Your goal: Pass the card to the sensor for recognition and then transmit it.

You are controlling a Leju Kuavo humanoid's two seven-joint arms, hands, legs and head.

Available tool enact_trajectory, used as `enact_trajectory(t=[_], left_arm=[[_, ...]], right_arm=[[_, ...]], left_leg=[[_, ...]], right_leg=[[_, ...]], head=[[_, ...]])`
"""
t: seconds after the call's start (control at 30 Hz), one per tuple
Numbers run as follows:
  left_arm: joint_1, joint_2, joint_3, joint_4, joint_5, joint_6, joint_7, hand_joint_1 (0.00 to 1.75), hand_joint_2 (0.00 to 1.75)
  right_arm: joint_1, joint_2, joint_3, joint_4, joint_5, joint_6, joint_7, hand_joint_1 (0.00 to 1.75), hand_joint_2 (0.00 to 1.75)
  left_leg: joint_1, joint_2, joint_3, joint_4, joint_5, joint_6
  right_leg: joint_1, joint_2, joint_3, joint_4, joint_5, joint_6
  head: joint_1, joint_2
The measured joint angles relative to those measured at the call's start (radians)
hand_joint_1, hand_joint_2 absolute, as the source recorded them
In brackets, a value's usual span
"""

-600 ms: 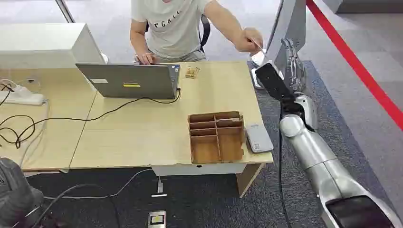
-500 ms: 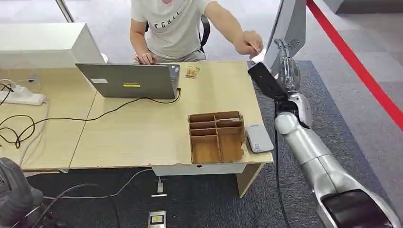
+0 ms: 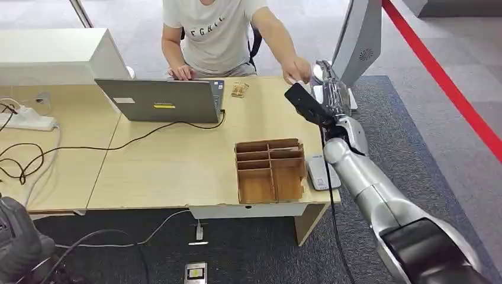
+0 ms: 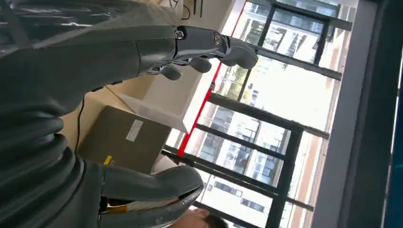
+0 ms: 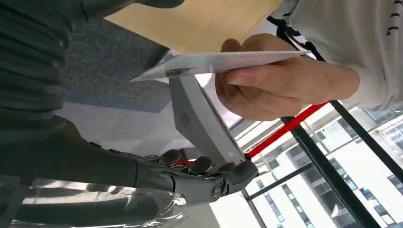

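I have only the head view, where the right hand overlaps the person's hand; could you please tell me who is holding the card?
Observer: In the right wrist view the person's hand grips the white card; the right hand holds nothing.
Operator: Thank you. Do the robot's fingers touch the card?
Observer: No, the fingers lie apart from it, and the grey upright device shows between them and the card.
Operator: And the left hand, please?
Observer: In the left wrist view the left hand holds nothing.
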Motion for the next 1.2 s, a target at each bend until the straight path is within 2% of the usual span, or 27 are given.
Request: enact_trajectory(t=[0.07, 0.1, 0.13, 0.17, 1.2], left_arm=[[0.0, 0.0, 0.0, 0.002, 0.003, 0.0, 0.0, 0.0, 1.75], [0.0, 0.0, 0.0, 0.003, 0.003, 0.0, 0.0, 0.0, 1.75], [0.0, 0.0, 0.0, 0.003, 0.003, 0.0, 0.0, 0.0, 1.75], [0.0, 0.0, 0.0, 0.004, 0.003, 0.0, 0.0, 0.0, 1.75], [-0.024, 0.001, -0.015, 0.055, 0.018, 0.0, -0.001, 0.0, 1.75]], right_arm=[[0.0, 0.003, 0.002, 0.012, -0.003, 0.0, 0.0, 0.02, 1.75], [0.0, 0.003, 0.002, 0.017, -0.005, 0.0, 0.0, 0.26, 1.75], [0.0, 0.004, 0.003, 0.021, -0.005, 0.0, 0.0, 1.64, 1.75], [-0.001, 0.004, 0.003, 0.027, -0.006, 0.0, 0.0, 1.75, 1.75], [0.005, -0.024, 0.012, 0.098, -0.053, -0.035, -0.037, 1.75, 1.75]], left_leg=[[0.0, 0.0, 0.0, 0.0, 0.0, 0.0], [0.0, 0.0, 0.0, 0.0, 0.0, 0.0], [0.0, 0.0, 0.0, 0.0, 0.0, 0.0], [0.0, 0.0, 0.0, 0.0, 0.0, 0.0], [0.0, 0.001, 0.0, 0.0, 0.0, 0.0]], right_leg=[[0.0, 0.0, 0.0, 0.0, 0.0, 0.0], [0.0, 0.0, 0.0, 0.0, 0.0, 0.0], [0.0, 0.0, 0.0, 0.0, 0.0, 0.0], [0.0, 0.0, 0.0, 0.0, 0.0, 0.0], [0.0, 0.0, -0.001, 0.0, 0.0, 0.0]], head=[[0.0, 0.0], [0.0, 0.0], [0.0, 0.0], [0.0, 0.0], [0.0, 0.0]])
